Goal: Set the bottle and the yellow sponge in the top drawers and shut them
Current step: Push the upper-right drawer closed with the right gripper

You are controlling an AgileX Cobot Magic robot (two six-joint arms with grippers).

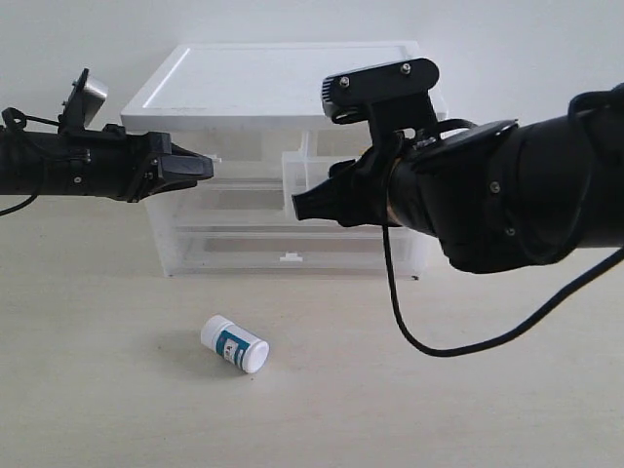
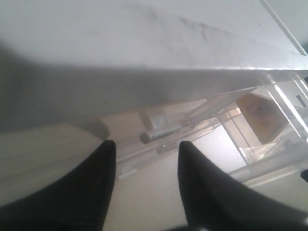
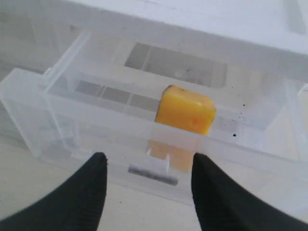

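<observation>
**Position.** The bottle [image 1: 234,343] lies on its side on the tabletop [image 1: 507,409], around the middle and well apart from the drawer unit [image 1: 283,83] at the far edge. The sponge [image 3: 185,109] sits inside the right top drawer [image 3: 86,130], which stands open. The left top drawer [image 1: 249,168] appears shut.

**Grippers.** The left gripper [image 2: 147,144] and the right gripper [image 3: 149,159] each have jaws apart and hold nothing. Each hangs before a top drawer.

**Risks.**
- The round bottle is likely to roll away from an off-centre pinch.
- The sponge rises above the drawer front and may catch under the unit's top on closing.
- The light unit may slide backward when pushed.

**Surroundings.** The tabletop is pale, matt and faintly wood-grained. A plain white wall [image 1: 78,39] stands behind.
</observation>
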